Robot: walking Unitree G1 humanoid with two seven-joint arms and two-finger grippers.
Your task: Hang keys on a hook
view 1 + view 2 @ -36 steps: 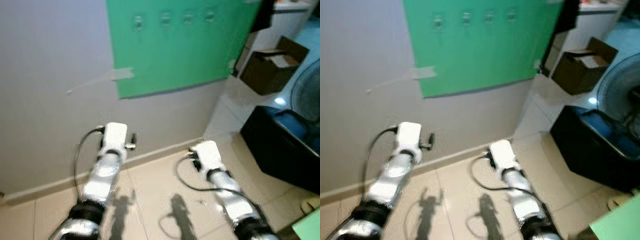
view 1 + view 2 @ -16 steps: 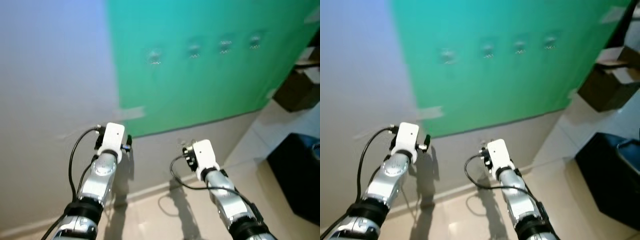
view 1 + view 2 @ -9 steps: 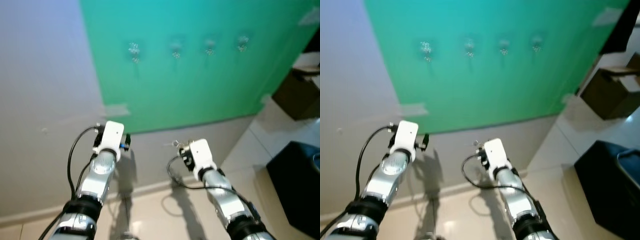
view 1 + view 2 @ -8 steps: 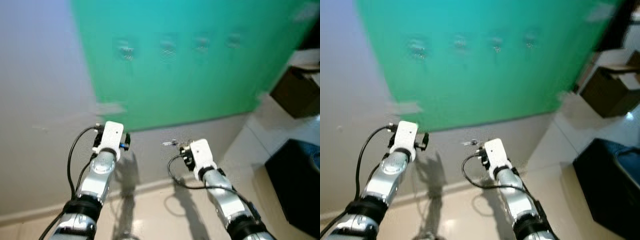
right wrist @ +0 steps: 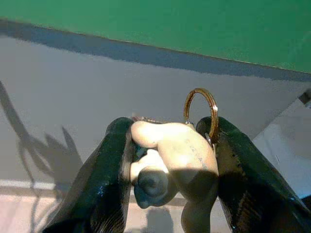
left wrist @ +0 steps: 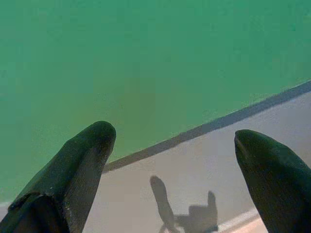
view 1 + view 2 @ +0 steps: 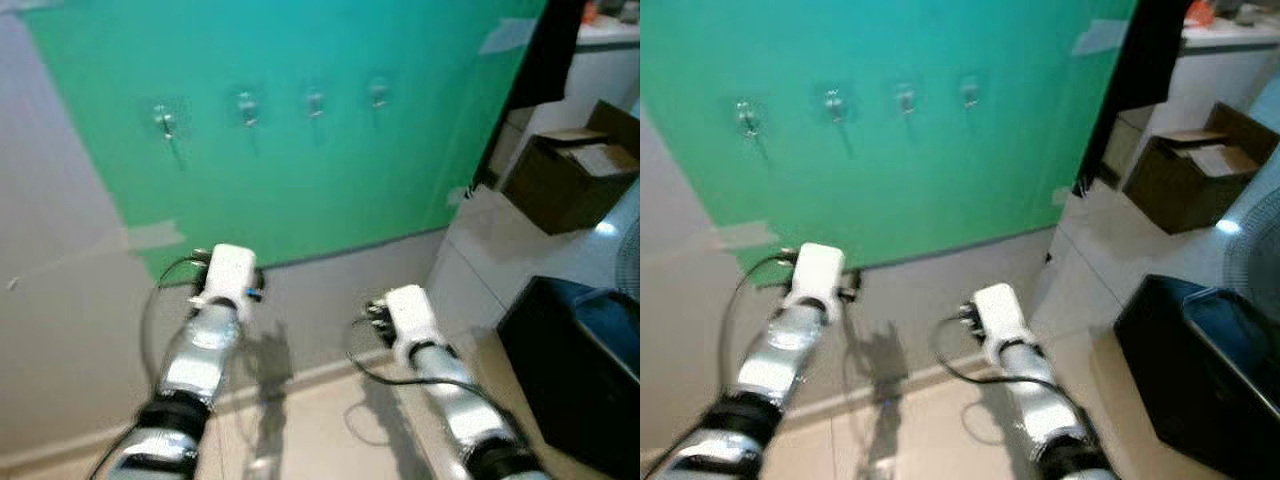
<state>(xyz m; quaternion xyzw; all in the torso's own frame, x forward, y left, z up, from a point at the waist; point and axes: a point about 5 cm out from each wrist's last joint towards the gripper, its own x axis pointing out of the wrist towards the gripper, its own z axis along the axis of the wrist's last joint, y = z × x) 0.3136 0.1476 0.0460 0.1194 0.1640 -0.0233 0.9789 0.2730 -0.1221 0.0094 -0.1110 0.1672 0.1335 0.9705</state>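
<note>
A green board (image 7: 320, 170) is taped to the grey wall ahead, and a row of several small clear hooks (image 7: 246, 105) runs across its upper part. In the right wrist view my right gripper (image 5: 167, 127) is shut on the keys: a cream-coloured charm (image 5: 175, 155) with a gold ring (image 5: 200, 108) sticking up between the fingers. It faces the wall just below the board's lower edge. My left gripper (image 6: 175, 136) is open and holds nothing, pointing at the board's bottom edge. Both silver arms (image 7: 210, 330) reach forward, well below the hooks.
To the right stand a brown cardboard box (image 7: 572, 178) by a white cabinet (image 7: 1230, 70), a black bin (image 7: 575, 350) on the tiled floor and a fan (image 7: 1252, 255) at the edge. A strip of tape (image 7: 155, 236) sits at the board's lower left.
The camera has swung: the board and hooks now sit further left and the box and bin show more fully. Both arms stay raised towards the wall.
</note>
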